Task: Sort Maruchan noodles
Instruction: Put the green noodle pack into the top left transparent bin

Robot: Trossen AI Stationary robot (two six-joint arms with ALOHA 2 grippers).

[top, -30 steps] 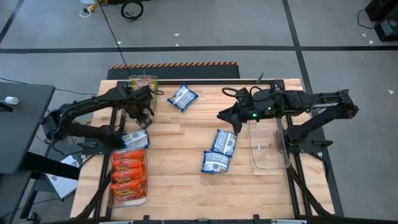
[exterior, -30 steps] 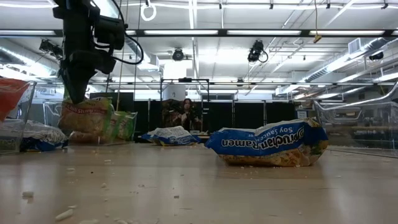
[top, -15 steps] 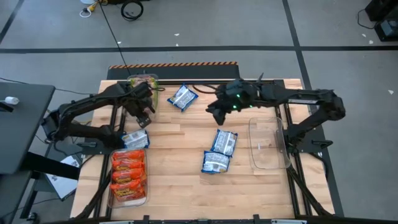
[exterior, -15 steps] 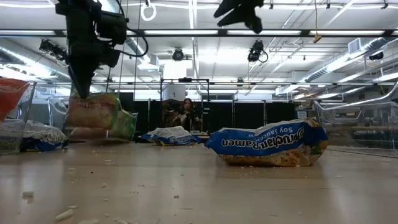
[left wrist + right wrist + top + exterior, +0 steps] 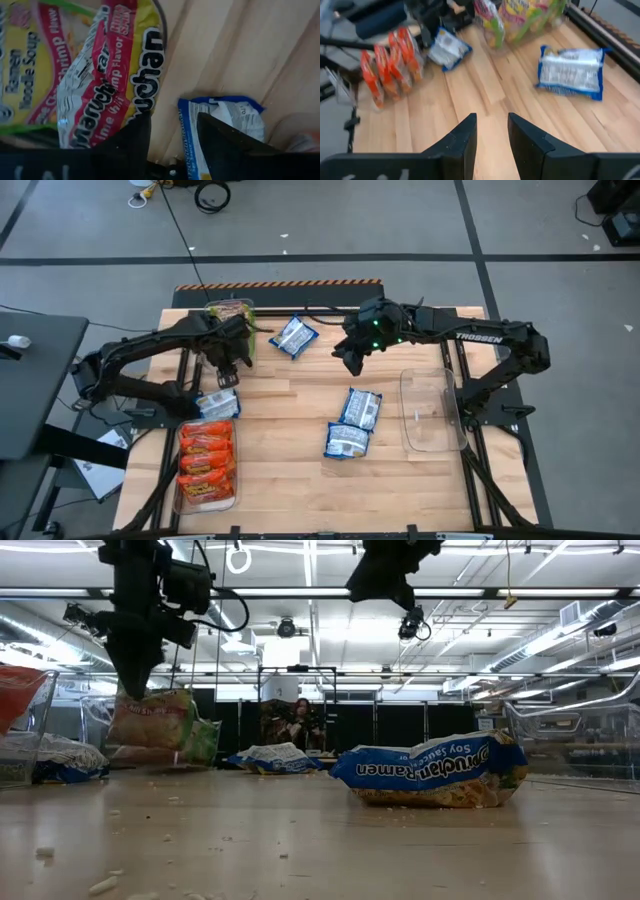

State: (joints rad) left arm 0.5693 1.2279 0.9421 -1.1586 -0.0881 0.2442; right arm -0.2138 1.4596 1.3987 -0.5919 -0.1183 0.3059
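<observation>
The right gripper [image 5: 352, 364] has moved toward the far blue packet [image 5: 294, 336], fingers apart and empty. The left gripper [image 5: 228, 371] stays by the green-pink packets [image 5: 232, 315], fingers apart, empty. Four blue packets, four orange [image 5: 205, 463].

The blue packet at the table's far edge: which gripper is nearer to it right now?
Right. The right gripper hangs just beside the blue packet, toward the robot's right; the left gripper is farther off, by the green-pink-yellow packets.

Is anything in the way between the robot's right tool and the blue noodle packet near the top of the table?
Nothing visible. The right tool hangs open above bare wood, and the blue packet lies just beside it with only table between them.
</observation>
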